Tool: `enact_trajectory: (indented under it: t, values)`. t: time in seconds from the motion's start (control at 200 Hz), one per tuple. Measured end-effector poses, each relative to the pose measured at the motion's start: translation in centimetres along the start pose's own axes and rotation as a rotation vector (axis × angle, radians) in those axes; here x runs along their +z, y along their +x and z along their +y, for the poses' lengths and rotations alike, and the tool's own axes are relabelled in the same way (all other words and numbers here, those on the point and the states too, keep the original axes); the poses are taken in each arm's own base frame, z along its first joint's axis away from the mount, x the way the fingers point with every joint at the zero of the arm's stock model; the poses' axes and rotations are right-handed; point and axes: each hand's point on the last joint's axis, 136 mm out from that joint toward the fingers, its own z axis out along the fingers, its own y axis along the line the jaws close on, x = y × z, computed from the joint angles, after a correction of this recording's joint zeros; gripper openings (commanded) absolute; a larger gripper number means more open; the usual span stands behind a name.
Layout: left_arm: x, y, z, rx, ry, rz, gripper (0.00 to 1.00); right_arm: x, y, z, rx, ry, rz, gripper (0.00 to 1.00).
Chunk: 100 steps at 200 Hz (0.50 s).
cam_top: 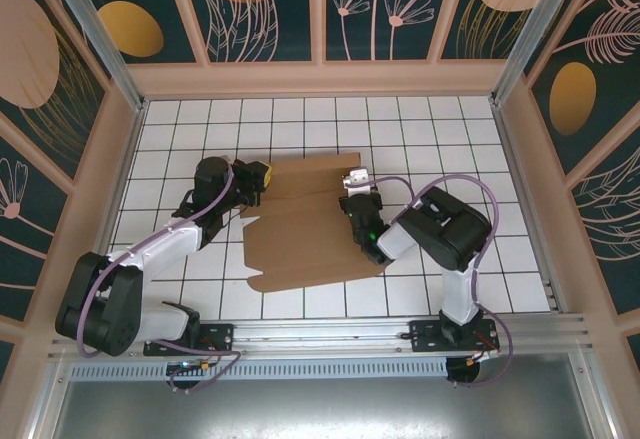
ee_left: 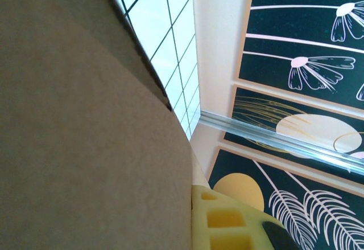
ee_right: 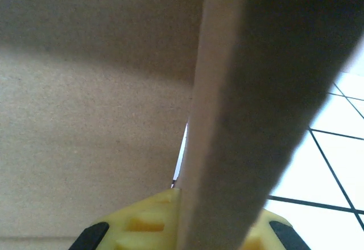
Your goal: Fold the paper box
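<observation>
Box (cam_top: 300, 244) is partly folded, its far side raised off the table (cam_top: 190, 124), between the grippers. At its far left edge the left gripper (cam_top: 252, 174) is pressed together on it; at its far right, a raised flap (ee_right: 239, 119) is pinched by the right gripper (cam_top: 353, 185).

Tally for you, one pass.

- Paper box (cam_top: 300, 234): one, a single partly folded cardboard sheet between your two claws.
- Claws: two. The left gripper (cam_top: 255, 177) is at the sheet's far left edge and the right gripper (cam_top: 355, 191) is at its right side.
- Arms: two, the left arm (cam_top: 150, 249) and the right arm (cam_top: 450, 229), one behind each claw.
- Tiled table (cam_top: 420, 129): one, under both claws.
- Right wrist view: two yellow fingers (ee_right: 142, 227), one on either side of one upright cardboard flap.
- Left wrist view: one of the yellow fingers (ee_left: 227, 201), hard against the cardboard.
</observation>
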Motion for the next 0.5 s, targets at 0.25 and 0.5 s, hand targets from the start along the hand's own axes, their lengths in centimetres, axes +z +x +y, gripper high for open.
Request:
enact_trajectory:
  t: [0.25, 0.5]
  values:
    - [0.0, 0.1, 0.0, 0.002, 0.000, 0.001, 0.00, -0.1, 0.0, -0.2, 0.003, 0.035, -0.006, 0.26]
    - [0.3, 0.2, 0.2, 0.007, 0.005, -0.001, 0.00, -2.8, 0.7, 0.6, -0.107, -0.137, -0.007, 0.88]
